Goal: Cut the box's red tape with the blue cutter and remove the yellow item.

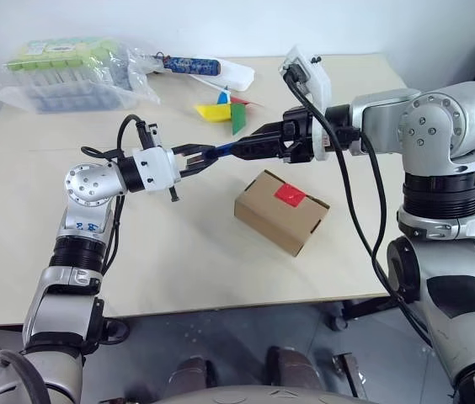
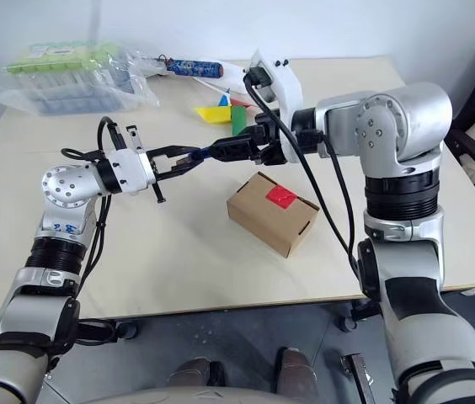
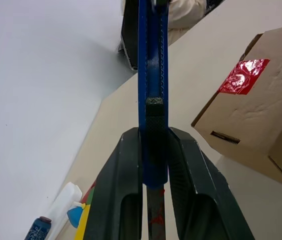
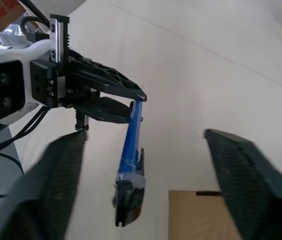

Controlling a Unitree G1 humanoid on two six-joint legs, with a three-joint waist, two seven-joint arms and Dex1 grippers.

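Blue cutter clamped in left gripper, between the wide-open right gripper fingers

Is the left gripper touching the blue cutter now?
Touching. In the left wrist view the left gripper has its jaws pressed on both sides of the blue cutter, with no gap between them.

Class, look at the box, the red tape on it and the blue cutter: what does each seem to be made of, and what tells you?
The box: brown cardboard, matt; folded flap edges and a tab slot suggest it.
The red tape: probably plastic film, glossy; it wrinkles and catches light.
The blue cutter: likely hard plastic, smooth, slightly shiny; its dark grip section looks textured.
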